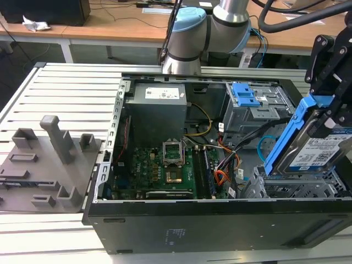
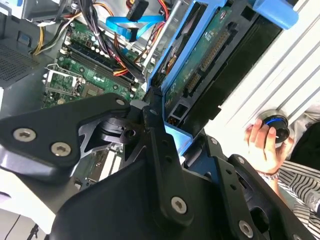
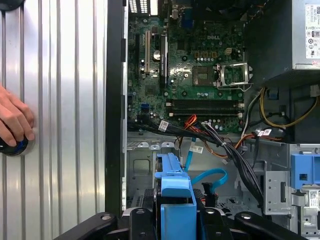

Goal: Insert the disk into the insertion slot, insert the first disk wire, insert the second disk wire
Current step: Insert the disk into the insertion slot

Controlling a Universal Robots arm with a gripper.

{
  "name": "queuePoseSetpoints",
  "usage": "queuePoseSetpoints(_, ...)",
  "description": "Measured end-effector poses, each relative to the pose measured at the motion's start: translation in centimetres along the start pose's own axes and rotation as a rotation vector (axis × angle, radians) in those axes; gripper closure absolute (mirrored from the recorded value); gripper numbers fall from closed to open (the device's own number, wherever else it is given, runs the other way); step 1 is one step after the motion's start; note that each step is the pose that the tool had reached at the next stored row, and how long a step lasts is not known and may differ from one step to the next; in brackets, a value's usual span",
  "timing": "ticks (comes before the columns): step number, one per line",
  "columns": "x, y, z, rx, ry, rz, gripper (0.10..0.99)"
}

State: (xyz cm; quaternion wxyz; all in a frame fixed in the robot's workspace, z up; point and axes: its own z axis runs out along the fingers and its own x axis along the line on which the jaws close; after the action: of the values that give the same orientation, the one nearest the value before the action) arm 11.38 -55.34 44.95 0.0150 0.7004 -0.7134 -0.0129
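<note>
The end effector (image 1: 323, 104) is held at the exterior view's right, closed on the disk (image 1: 311, 146), which is tilted, its lower end at the top of the slot (image 1: 291, 190). The blue wire (image 1: 265, 144) is looped just beside it. The disk's label is shown in the exterior view, its green circuit board (image 2: 210, 55) in the second wrist view. In both wrist views a hand (image 3: 12, 120) is seen on a knob (image 3: 15, 147) on the tabletop (image 3: 60, 100).
</note>
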Motion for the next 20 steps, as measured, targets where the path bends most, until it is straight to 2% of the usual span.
queuePoseSetpoints(8, -0.05, 0.32, 0.76, 0.0, 0.0002, 0.0, 0.722)
queuePoseSetpoints(20, -0.05, 0.26, 2.64, 0.0, 0.0, 0.0, 0.722)
